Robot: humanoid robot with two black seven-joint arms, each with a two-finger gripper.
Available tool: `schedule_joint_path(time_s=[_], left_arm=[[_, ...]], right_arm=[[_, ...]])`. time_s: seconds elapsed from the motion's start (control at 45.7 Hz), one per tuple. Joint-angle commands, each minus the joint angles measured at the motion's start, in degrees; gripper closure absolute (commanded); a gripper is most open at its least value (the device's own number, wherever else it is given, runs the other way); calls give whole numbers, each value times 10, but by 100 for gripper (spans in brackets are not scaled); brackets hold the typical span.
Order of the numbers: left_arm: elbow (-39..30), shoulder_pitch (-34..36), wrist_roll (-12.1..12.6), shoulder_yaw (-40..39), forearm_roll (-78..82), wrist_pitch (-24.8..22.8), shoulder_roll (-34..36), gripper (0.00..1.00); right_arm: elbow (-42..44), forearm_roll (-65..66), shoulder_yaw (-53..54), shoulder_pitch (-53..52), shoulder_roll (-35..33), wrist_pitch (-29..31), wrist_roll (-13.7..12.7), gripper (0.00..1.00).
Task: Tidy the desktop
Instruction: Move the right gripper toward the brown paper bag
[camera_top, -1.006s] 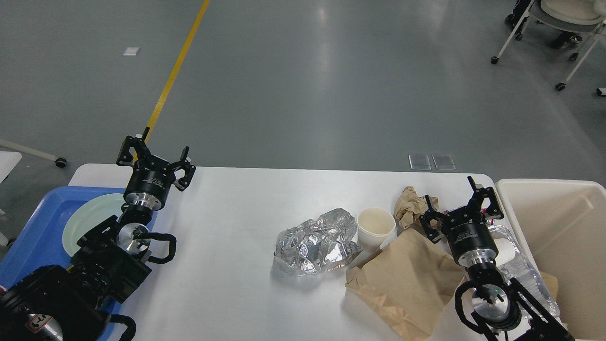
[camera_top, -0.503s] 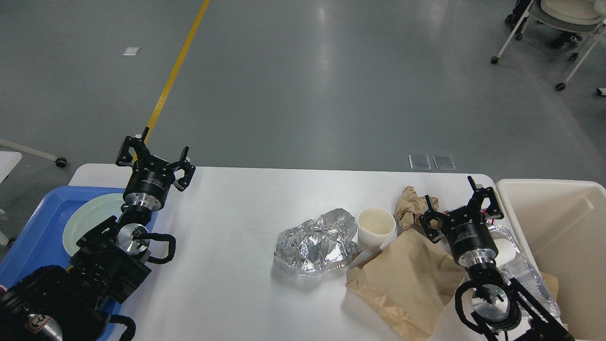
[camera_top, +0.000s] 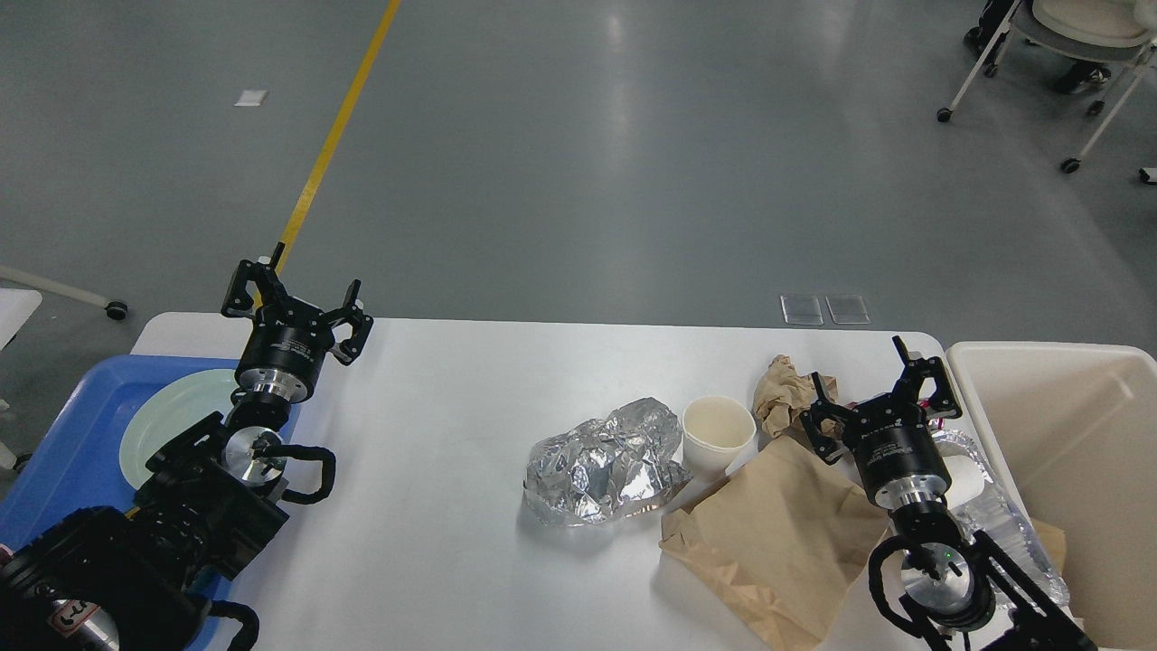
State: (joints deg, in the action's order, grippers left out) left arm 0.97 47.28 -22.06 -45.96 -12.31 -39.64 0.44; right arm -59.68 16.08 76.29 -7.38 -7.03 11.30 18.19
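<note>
The white desktop [camera_top: 452, 389] carries litter on its right half: a crumpled sheet of silver foil [camera_top: 601, 463], a white paper cup [camera_top: 718, 434] standing upright, a flat brown paper bag [camera_top: 777, 533] and a crumpled brown paper ball [camera_top: 782, 391]. A silver foil container [camera_top: 1003, 520] lies at the right edge, partly behind my right arm. My right gripper [camera_top: 872, 380] hovers open just right of the paper ball, holding nothing. Over the desktop's far left corner, beside the tray, my left gripper [camera_top: 294, 294] is open and empty.
A blue tray [camera_top: 77, 425] holding a pale green plate [camera_top: 181, 420] sits at the left edge under my left arm. A beige bin [camera_top: 1076, 425] stands against the right edge. A wheeled chair [camera_top: 1067, 54] is on the grey floor far right.
</note>
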Motion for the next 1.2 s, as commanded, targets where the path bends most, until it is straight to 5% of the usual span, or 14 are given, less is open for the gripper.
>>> schedule_joint_path(time_s=[0.0, 0.437, 0.744, 1.181], left_arm=[[0, 0, 0, 0, 0, 0, 0, 3], [0, 0, 0, 0, 0, 0, 0, 3], [0, 0, 0, 0, 0, 0, 0, 3], [0, 0, 0, 0, 0, 0, 0, 3]], right_arm=[[0, 0, 0, 0, 0, -1, 0, 0], [-2, -11, 0, 3, -4, 0, -8, 0], [11, -127, 4, -5, -120, -1, -8, 0], [66, -132, 27, -31, -160, -1, -4, 0]])
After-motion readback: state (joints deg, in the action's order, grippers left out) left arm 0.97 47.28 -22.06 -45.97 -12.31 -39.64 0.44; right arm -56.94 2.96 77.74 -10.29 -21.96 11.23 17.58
